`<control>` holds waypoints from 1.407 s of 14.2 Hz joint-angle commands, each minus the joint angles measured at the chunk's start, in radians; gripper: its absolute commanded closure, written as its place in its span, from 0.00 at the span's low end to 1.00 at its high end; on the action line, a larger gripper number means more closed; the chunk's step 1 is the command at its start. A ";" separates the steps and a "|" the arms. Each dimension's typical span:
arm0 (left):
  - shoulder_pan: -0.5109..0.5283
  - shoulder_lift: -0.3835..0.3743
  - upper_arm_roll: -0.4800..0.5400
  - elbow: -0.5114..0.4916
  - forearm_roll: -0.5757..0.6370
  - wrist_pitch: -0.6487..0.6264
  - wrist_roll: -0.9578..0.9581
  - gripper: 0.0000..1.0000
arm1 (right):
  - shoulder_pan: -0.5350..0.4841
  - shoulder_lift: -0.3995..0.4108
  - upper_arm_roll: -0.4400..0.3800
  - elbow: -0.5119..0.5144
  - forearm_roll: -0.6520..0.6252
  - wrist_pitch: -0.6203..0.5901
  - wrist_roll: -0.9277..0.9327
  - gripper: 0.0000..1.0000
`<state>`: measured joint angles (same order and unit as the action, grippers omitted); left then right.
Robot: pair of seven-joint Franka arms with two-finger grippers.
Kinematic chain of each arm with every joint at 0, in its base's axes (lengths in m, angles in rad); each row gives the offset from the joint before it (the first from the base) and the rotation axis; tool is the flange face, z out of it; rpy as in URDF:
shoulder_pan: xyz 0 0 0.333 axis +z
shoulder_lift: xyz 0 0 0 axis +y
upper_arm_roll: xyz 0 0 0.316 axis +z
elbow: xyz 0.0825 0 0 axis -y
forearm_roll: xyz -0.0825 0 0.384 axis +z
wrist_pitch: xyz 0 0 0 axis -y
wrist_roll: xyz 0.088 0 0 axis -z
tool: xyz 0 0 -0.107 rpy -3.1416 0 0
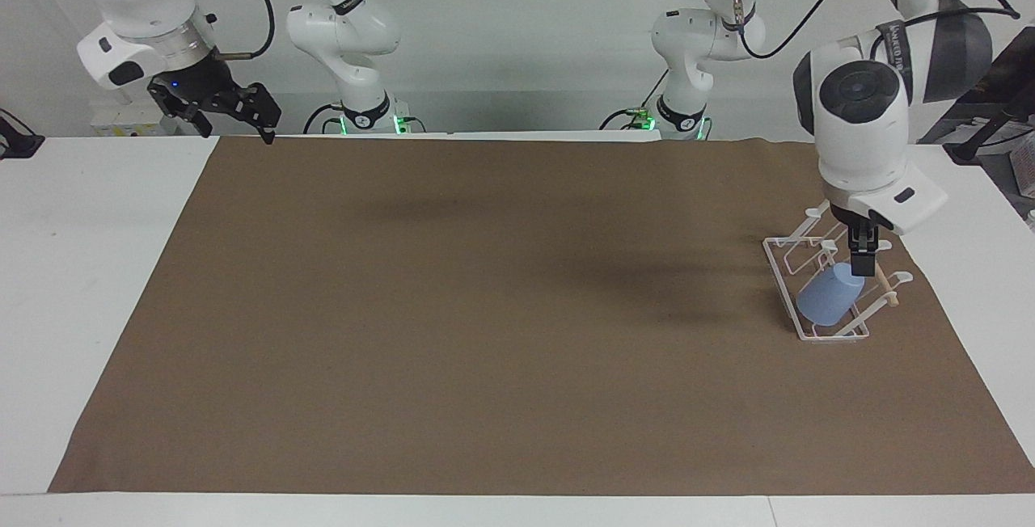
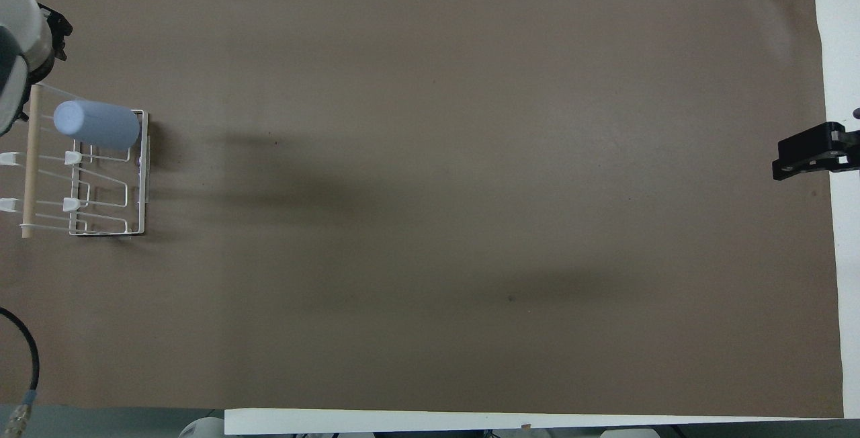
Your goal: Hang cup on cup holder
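Note:
The light blue cup (image 1: pixel 825 301) (image 2: pixel 97 125) hangs slanted, rim down, on a prong of the white wire cup holder (image 1: pixel 780 268) (image 2: pixel 138 176). It sits at the end of the holder farther from the robots. The holder stands at the left arm's end of the table, with its wooden rod (image 2: pixel 29 156) across the top. My left gripper (image 1: pixel 862 268) points down at a slant just above the cup's raised base, open and off the cup. My right gripper (image 1: pixel 242 111) (image 2: pixel 806 152) waits open and empty above the right arm's end of the table.
A brown mat (image 1: pixel 485 309) covers most of the white table (image 1: pixel 81 268). The holder's other prongs (image 2: pixel 74 204), nearer to the robots, carry nothing. The left arm's black cable (image 2: pixel 27 351) hangs at that end.

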<state>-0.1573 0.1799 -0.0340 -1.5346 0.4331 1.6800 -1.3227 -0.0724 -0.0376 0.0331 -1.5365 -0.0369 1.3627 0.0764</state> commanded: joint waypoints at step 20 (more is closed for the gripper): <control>0.154 -0.095 -0.003 0.034 -0.433 -0.056 1.335 0.00 | -0.018 -0.010 -0.006 -0.022 0.026 0.012 -0.095 0.01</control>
<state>-0.0130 0.1018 -0.0347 -1.5252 0.0178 1.5815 -0.0014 -0.0739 -0.0376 0.0244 -1.5439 -0.0269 1.3630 0.0045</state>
